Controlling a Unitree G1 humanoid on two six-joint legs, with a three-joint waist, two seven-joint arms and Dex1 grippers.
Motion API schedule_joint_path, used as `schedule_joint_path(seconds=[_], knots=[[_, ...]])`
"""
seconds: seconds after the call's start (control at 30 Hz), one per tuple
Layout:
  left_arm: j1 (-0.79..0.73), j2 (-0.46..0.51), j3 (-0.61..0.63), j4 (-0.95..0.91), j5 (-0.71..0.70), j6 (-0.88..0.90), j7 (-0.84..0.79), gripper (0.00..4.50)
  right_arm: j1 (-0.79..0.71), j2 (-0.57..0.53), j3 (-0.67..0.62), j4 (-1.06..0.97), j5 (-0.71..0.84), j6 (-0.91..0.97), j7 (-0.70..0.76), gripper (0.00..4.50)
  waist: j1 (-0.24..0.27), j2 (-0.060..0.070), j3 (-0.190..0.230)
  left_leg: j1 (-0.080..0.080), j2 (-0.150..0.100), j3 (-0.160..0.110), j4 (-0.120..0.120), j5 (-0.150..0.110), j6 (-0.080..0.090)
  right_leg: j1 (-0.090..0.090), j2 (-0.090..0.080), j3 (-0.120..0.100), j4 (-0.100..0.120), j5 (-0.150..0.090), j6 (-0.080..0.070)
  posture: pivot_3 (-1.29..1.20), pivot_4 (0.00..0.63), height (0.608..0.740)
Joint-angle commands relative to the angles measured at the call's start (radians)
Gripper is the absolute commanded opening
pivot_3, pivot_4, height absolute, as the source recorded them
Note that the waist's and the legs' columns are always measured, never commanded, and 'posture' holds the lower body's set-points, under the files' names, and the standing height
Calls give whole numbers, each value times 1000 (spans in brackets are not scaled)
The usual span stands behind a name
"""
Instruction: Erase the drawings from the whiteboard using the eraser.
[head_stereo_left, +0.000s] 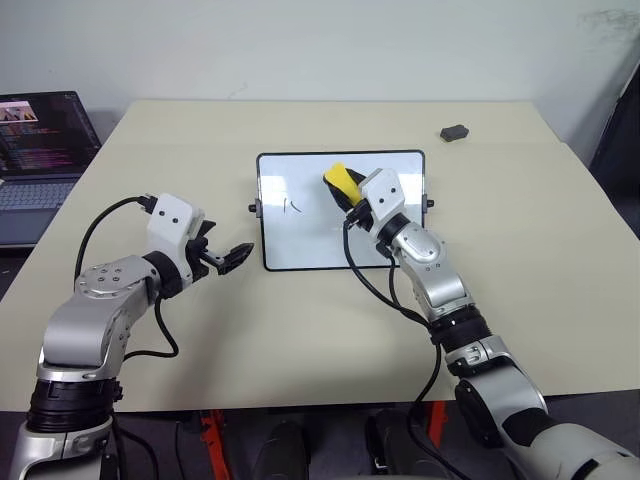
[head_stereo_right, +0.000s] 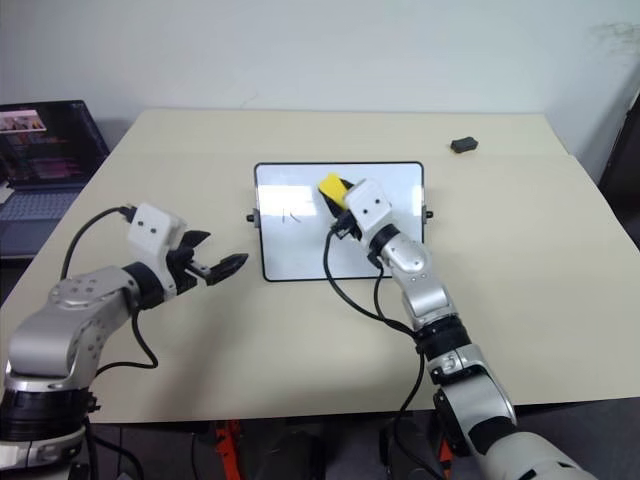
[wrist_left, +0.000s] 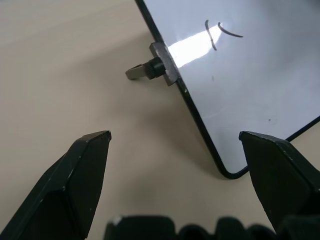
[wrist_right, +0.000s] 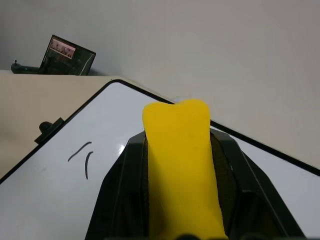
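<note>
The right gripper (head_stereo_left: 350, 197) pinches the eraser (head_stereo_left: 341, 180) above the board (head_stereo_left: 300, 245), lifted clear, I judge. One small mark (head_stereo_left: 294, 206) is left of the drawings (two thin strokes), so the job looks mostly done. The left gripper (head_stereo_left: 232, 258) hangs spread beside the board's left edge. No readable writing; the laptop (head_stereo_left: 40, 150) text is too small.
</note>
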Motion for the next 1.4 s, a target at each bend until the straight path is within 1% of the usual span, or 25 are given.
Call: schedule_joint_path(seconds=[0.03, 0.17, 0.33, 0.5, 0.57, 0.63, 0.73, 0.8, 0.97, 1.17, 1.3, 1.4], knots=[[-35, -4, 23, 13, 19, 2, 28, 4500, -78, 21, 32, 22, -31, -20, -8, 1282, -2, 0, 0, 0, 0, 0, 0, 0, 0, 0, 0, 0, 0, 0, 0, 0, 150, 740], [-47, -3, 18, 24, 19, 12, 26, 4500, -190, 52, 88, 180, -103, -16, -29, 1282, -7, 0, 0, 0, 0, 0, 0, 0, 0, 0, 0, 0, 1, 0, 0, 0, 150, 740], [-44, 0, 7, 11, 13, 21, 6, 4500, -297, 106, 95, 354, -125, -20, -65, 1282, -6, 0, 0, 0, 0, 0, 0, 0, 0, 0, 0, 0, 0, 0, 0, 0, 150, 740], [-41, 3, -7, -8, 8, 14, -29, 4500, -379, 136, 97, 544, -141, -23, -79, 1282, -5, 0, 0, 0, 0, 0, 0, 0, 0, 0, -1, 0, 0, 0, 0, 0, 150, 740], [-38, -2, -11, -27, -3, 10, -48, 4500, -392, 133, 116, 595, -163, -16, -55, 1282, -4, 0, 0, 0, 0, 0, 0, 0, 0, 0, -1, 0, 0, 0, 0, 0, 150, 740], [-32, -4, -12, -39, -2, 12, -52, 4500, -381, 122, 135, 608, -183, -3, -17, 1282, -5, 0, 0, 0, 0, 0, 0, 0, 0, 0, -1, 0, 0, 0, 0, 0, 150, 740], [-30, -2, -6, -40, -1, 17, -54, 4500, -334, 107, 168, 590, -198, 23, 77, 1282, -6, 0, 0, 1, 0, 0, 0, 0, 0, 0, 0, 0, 0, 0, 0, 0, 150, 740], [-35, -1, -7, -34, 1, 17, -55, 4500, -313, 103, 178, 572, -203, 19, 106, 1282, -6, 0, 0, 2, 0, 0, 0, 0, 0, 1, 0, 0, 1, 0, 0, 0, 150, 740], [-48, -4, -12, -23, 4, 15, -54, 4500, -314, 108, 149, 504, -185, -48, 67, 1282, -6, 0, 0, 3, 0, -1, 1, 0, 0, 2, 0, -1, 2, 0, 0, 0, 150, 740], [-35, -9, -13, -34, 0, 21, -53, 4500, -348, 96, 81, 431, -132, -51, 43, 1282, -5, 0, 0, 0, 0, -1, 1, 0, -1, 0, 0, -1, 1, 0, 0, 0, 150, 740], [-24, -9, -13, -48, -6, 32, -56, 4500, -372, 80, 66, 490, -153, -29, -22, 1282, -6, 0, 0, 0, 0, -1, 0, -1, -1, 0, 0, 0, 0, 0, 0, 0, 150, 740], [-25, -10, -12, -50, -5, 34, -56, 4500, -345, 76, 93, 530, -178, -3, -5, 1282, -6, 0, 0, 0, 0, -1, 0, -1, -1, 0, 0, 0, 0, 0, 0, 0, 150, 740]])
